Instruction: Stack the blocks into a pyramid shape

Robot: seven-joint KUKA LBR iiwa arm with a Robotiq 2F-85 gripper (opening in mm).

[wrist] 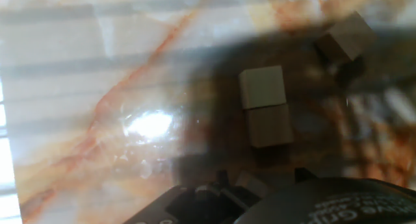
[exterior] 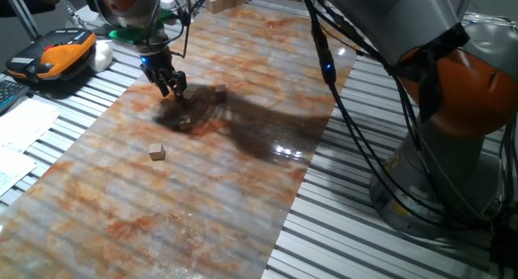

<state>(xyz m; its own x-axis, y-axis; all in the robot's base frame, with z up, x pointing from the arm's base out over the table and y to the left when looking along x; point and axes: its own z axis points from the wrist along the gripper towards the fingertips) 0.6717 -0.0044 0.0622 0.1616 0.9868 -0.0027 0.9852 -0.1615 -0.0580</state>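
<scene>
Gripper (exterior: 173,88) hovered upper left over the two touching blocks (wrist: 265,113), probably the pyramid's base; couldn't tell if its jaws held anything.

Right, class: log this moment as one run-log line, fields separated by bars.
phase: pyramid not begun | tool: above marble sheet, state unclear | blocks: two touching, two apart, one alone

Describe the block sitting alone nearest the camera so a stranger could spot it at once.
Start at the long marbled mat that covers the slatted table. Below the dark gripper and its shadow lies one small light-brown wooden cube. It sits alone on bare mat, while the other blocks lie up in the shadow.
</scene>
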